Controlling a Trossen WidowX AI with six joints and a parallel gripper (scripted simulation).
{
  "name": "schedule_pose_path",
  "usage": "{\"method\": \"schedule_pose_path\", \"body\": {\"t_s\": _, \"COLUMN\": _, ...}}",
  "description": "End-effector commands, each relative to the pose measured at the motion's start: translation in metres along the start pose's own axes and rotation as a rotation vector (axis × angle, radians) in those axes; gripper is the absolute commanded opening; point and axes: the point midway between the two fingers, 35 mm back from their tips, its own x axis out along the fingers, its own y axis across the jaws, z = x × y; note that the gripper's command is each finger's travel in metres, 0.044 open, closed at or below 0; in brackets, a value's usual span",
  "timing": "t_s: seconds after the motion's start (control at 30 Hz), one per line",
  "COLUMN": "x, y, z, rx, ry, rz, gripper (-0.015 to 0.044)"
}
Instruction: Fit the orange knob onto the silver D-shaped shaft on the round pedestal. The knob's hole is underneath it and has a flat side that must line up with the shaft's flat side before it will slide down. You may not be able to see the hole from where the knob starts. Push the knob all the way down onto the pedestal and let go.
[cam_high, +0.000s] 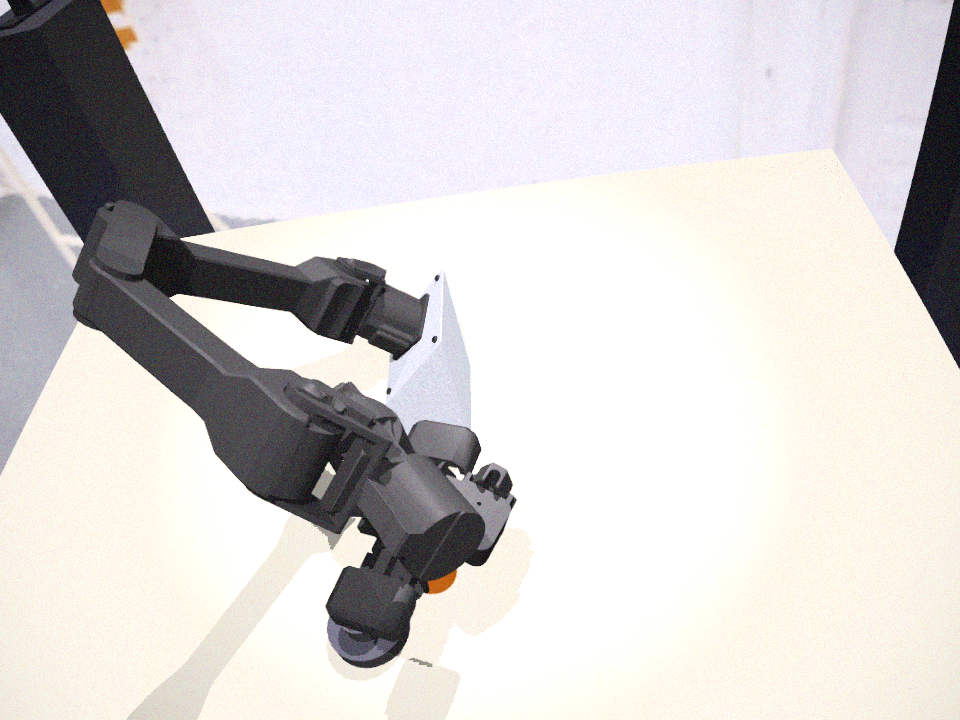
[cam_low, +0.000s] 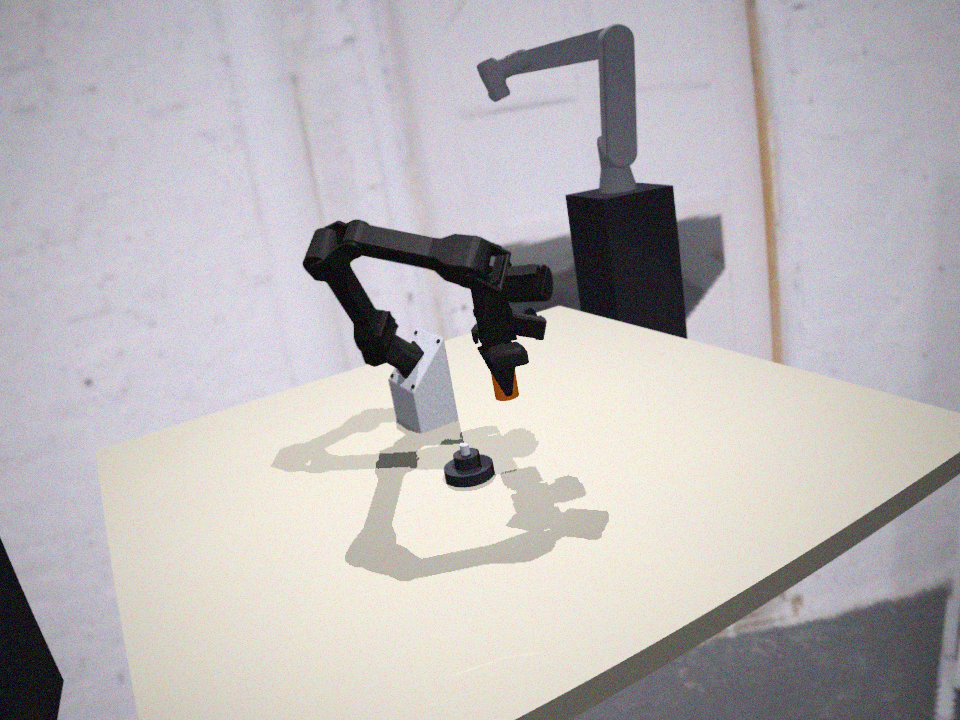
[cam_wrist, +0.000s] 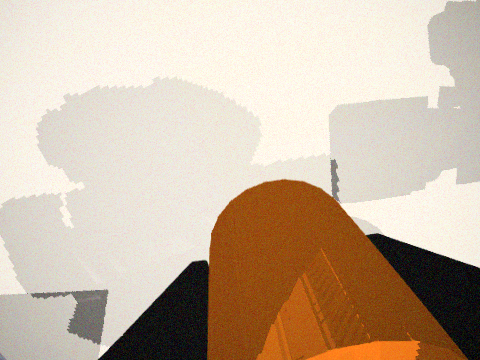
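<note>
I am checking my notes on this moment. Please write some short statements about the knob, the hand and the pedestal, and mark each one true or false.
1. The hand is shut on the orange knob. True.
2. The knob already sits on the silver shaft. False: it hangs in the air, above the table and apart from the shaft.
3. The round pedestal stands on the table in front of the arm's white base block. True.
4. The wrist view shows the shaft. False: only the knob, the dark fingers and shadows show there.

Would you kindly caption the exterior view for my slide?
Claw holds the orange knob above the pedestal.
</note>
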Motion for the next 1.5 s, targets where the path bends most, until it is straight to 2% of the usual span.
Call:
{"method": "schedule_pose_path", "body": {"t_s": 0.0, "x": 0.001, "y": -0.007, "z": -0.011, "rx": 0.001, "ry": -0.005, "rz": -0.010, "gripper": 0.0000}}
{"method": "schedule_pose_path", "body": {"t_s": 0.87, "x": 0.027, "y": -0.032, "z": -0.087, "rx": 0.006, "ry": 0.022, "rz": -0.016, "gripper": 0.0000}}
{"method": "schedule_pose_path", "body": {"t_s": 1.07, "x": 0.031, "y": -0.032, "z": -0.089, "rx": 0.006, "ry": 0.023, "rz": -0.016, "gripper": 0.0000}}
{"method": "schedule_pose_path", "body": {"t_s": 1.33, "x": 0.054, "y": -0.033, "z": -0.090, "rx": 0.006, "ry": 0.024, "rz": -0.016, "gripper": 0.0000}}
{"method": "schedule_pose_path", "body": {"t_s": 1.47, "x": 0.051, "y": -0.033, "z": -0.091, "rx": 0.012, "ry": 0.024, "rz": -0.016, "gripper": 0.0000}}
